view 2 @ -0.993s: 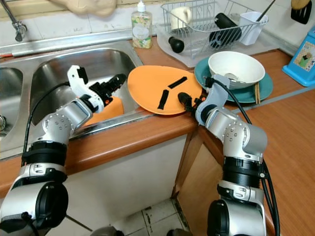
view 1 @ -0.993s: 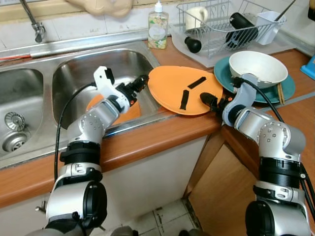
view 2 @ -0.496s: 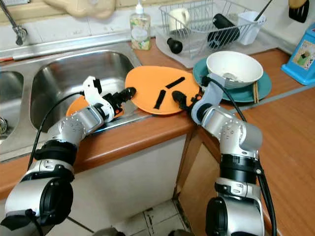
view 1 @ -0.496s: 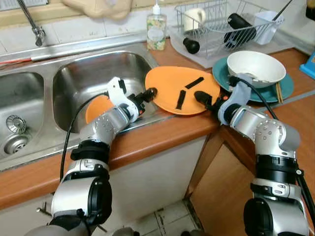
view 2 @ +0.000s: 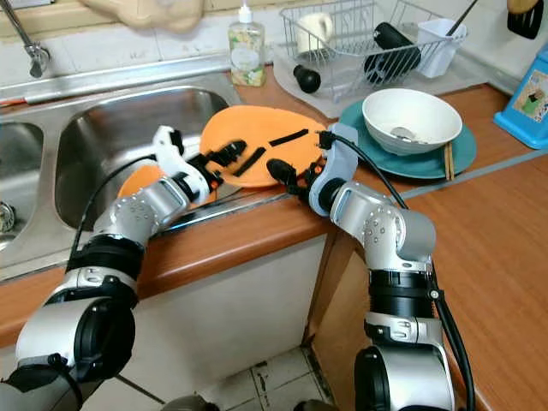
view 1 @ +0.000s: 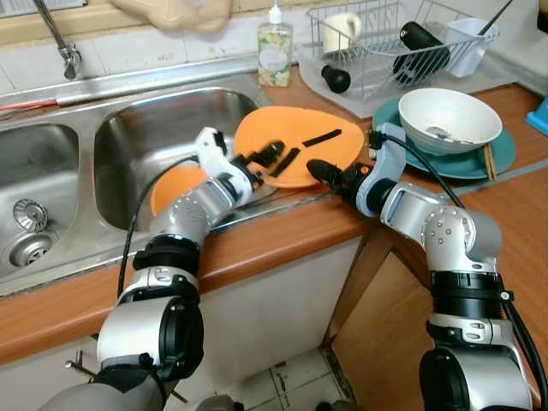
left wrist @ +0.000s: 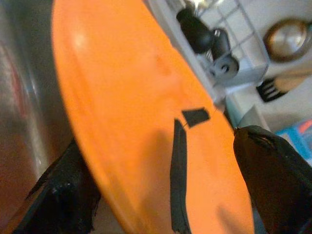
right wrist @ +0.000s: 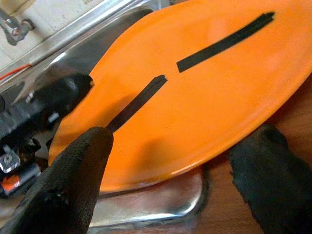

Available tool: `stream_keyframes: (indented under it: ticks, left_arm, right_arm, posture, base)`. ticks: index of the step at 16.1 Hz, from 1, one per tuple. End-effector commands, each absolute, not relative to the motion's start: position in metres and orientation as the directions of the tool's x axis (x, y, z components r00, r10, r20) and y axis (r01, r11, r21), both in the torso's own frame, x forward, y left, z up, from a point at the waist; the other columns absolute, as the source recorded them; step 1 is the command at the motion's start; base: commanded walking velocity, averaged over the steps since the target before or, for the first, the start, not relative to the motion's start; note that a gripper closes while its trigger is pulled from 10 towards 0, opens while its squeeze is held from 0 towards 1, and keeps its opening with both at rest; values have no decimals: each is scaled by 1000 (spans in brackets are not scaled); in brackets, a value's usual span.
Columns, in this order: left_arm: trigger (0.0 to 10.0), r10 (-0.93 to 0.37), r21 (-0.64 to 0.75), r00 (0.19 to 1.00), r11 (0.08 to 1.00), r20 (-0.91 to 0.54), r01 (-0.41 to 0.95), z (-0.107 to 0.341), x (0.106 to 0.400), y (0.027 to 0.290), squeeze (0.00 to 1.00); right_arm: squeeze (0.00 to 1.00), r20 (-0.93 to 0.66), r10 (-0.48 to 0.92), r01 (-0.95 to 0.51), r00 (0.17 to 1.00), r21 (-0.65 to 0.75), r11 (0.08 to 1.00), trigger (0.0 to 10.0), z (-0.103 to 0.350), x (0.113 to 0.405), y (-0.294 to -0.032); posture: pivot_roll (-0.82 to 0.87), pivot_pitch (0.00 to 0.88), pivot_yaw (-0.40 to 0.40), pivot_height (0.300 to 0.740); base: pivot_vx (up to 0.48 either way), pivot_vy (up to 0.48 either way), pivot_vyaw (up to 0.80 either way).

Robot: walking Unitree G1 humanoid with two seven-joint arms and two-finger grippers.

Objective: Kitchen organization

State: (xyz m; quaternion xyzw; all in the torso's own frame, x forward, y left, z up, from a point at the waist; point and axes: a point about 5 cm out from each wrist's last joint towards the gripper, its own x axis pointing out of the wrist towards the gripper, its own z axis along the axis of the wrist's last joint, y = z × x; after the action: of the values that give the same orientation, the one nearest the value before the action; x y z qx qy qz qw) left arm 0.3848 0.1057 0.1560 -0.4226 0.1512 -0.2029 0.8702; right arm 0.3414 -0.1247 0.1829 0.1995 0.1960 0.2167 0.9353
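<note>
- The orange plate [view 1: 295, 145] sits just above the middle of the left eye view, tilted across the sink's right rim [view 1: 274, 199], partly over the basin and partly over the wooden counter [view 1: 282, 231]. Two black strips [right wrist: 222, 43] lie on its face.
- The left gripper [view 1: 265, 157] is at the plate's left edge. In the left wrist view one black finger sits under the rim and the other over the face, so the fingers are spread around the edge; I cannot tell whether they press on it.
- The right gripper [view 1: 330, 172] is at the plate's near right edge, fingers spread with the rim between them, not pinching.
- A second orange plate [view 1: 171, 184] lies in the basin, low left of the first.
- A white bowl [view 1: 449, 118] on a teal plate [view 1: 501, 154] fills the upper right, in front of a dish rack [view 1: 394, 43]. A soap bottle [view 1: 275, 44] stands at top centre.
- Handling, as a judgement: the plate looks like stiff, light plastic with a smooth, glossy face, so likely slippery when wet and unlikely to break.
- It is wide and shallow, so a one-sided hold would let it swing.
- The best hold is the thin rim, one finger beneath and one above, from opposite sides.
- The strips are tape stuck flat and should stay on if it tips further.
</note>
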Motion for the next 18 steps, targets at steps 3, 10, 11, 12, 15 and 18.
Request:
stream_keyframes:
  ticks: [3,10,11,12,15,18]
  left_arm:
    - [0,-472,-817,880,526,-50,236,163,388,109,0]
    - [0,-451,-849,892,485,-36,211,163,389,111,0]
    - [0,-436,-852,898,488,-49,190,162,390,113,0]
    - [0,-426,-850,903,495,-58,178,160,390,115,0]
    - [0,-415,-854,908,493,-64,165,159,390,116,0]
    - [0,-399,-863,915,481,-61,153,160,391,119,0]
  right_arm:
    - [0,-246,503,-366,828,443,819,10000,189,341,-125]
    - [0,-244,510,-392,825,405,826,10000,189,337,-124]
    - [0,-244,512,-395,824,400,827,10000,190,336,-125]
    - [0,-244,513,-398,823,397,827,10000,190,334,-126]
    - [0,-237,530,-430,814,369,824,10000,193,328,-128]
    - [0,-232,562,-475,794,341,812,10000,195,319,-130]
  posture:
    - [-65,0,69,740]
    - [-65,0,69,740]
    - [-68,0,70,740]
    - [-69,0,71,740]
    - [-70,0,71,740]
    - [-71,0,71,740]
  base:
    - [0,0,0]
    - [0,0,0]
    - [0,0,0]
    - [0,0,0]
    - [0,0,0]
    - [0,0,0]
